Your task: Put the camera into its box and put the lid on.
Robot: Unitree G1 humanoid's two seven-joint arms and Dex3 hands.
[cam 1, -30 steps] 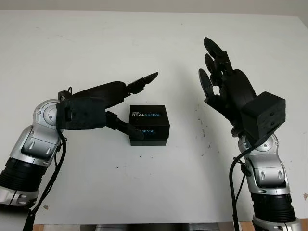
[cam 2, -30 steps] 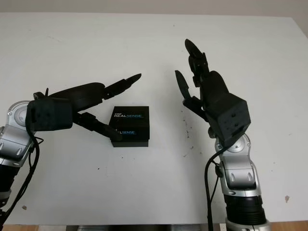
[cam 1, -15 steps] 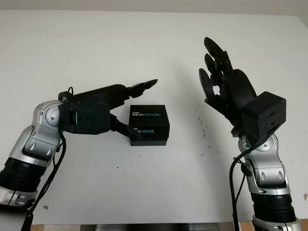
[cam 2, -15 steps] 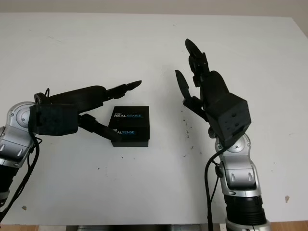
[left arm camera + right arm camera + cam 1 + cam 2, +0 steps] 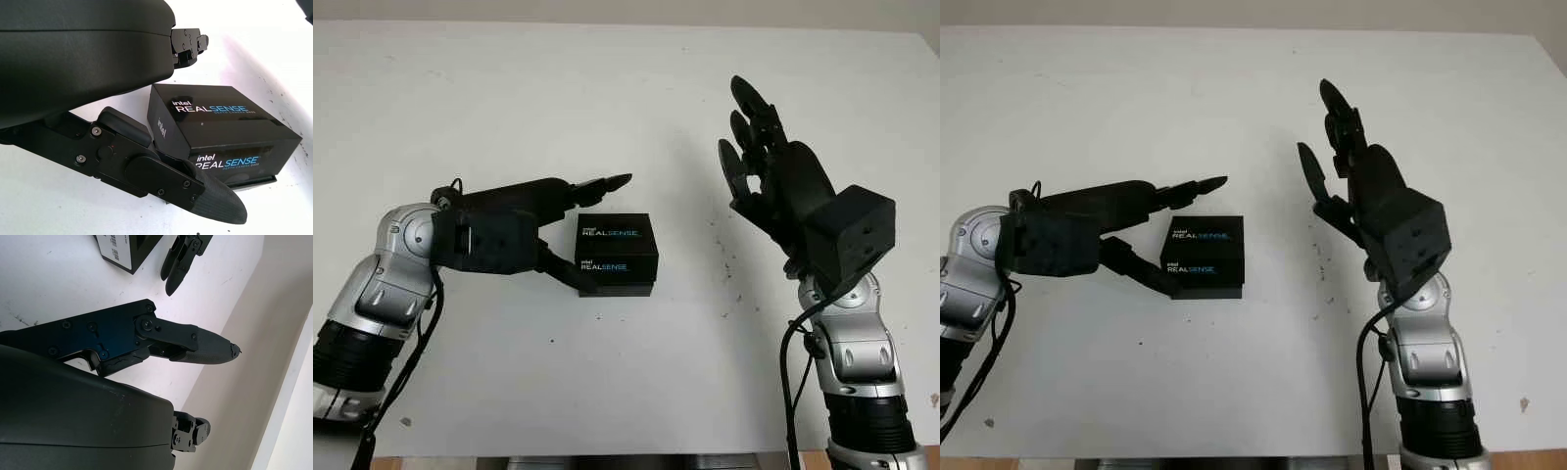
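A black RealSense box point(image 5: 619, 253) sits mid-table, its lid point(image 5: 215, 111) on top and sitting slightly askew over the base point(image 5: 254, 182). My left hand point(image 5: 605, 232) straddles the box from the left and is open. Its thumb point(image 5: 195, 188) lies against the box's front left corner. Its fingers point(image 5: 607, 183) hover just above the lid's far edge, not touching. My right hand point(image 5: 744, 137) is open, raised above the table to the right of the box, well apart from it. No camera is visible outside the box.
The white table point(image 5: 607, 78) extends bare all around the box. Small dark specks point(image 5: 729, 264) mark the surface between the box and my right arm. The table's front edge point(image 5: 607, 455) runs along the bottom.
My left hand has dropped lower, bringing its fingers down close over the lid's far edge and its thumb in along the front left corner. The box and right hand stayed put.
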